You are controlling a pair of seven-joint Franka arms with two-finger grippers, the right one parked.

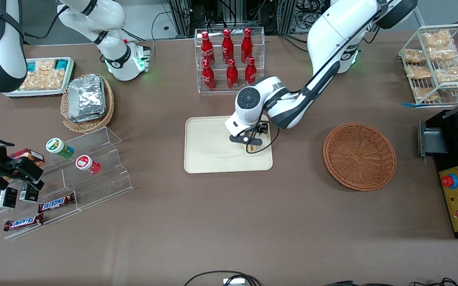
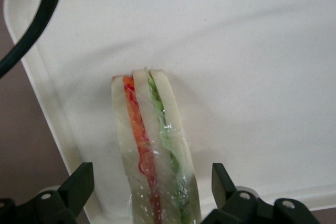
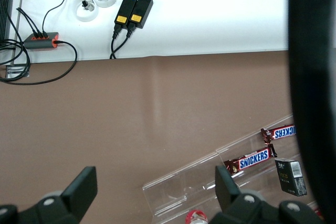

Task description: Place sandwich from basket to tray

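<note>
Resting on the tray (image 2: 252, 51), near the rim at its working-arm end: the sandwich (image 2: 152, 150), a clear-wrapped wedge standing on edge, white bread with an orange-red layer beside a green one. Mostly hidden under the wrist in the front view, with only a small pale bit of sandwich (image 1: 251, 147) peeking out beneath the fingers. Straddling the wedge with fingers spread, one dark fingertip (image 2: 79, 184) on each flank, a visible gap of cream tray between each tip and the wrapping: the gripper (image 2: 152, 187). Poised low over the tray in the front view too, gripper (image 1: 249, 141) at the end of the bent white arm. Lying flat on the brown table (image 1: 229, 222), roughly mid-table: the cream tray (image 1: 209, 151), rounded corners, low rim. Sitting well apart from the tray toward the working arm's end: the round reddish-brown basket (image 1: 359, 155), nothing visible inside. Standing farther from the front camera than the tray: a clear rack of red bottles (image 1: 229, 59). Placed toward the parked arm's end: a lighter wicker basket with foil packets (image 1: 87, 99), a white tray of bagged snacks (image 1: 44, 77), clear stepped shelves (image 1: 90, 174) with two small tubs, and chocolate bars (image 1: 56, 203). Perched at the working arm's end, farther back: a white wire rack of bagged snacks (image 1: 437, 59), with a black control box (image 1: 457, 198) nearer the camera.
</note>
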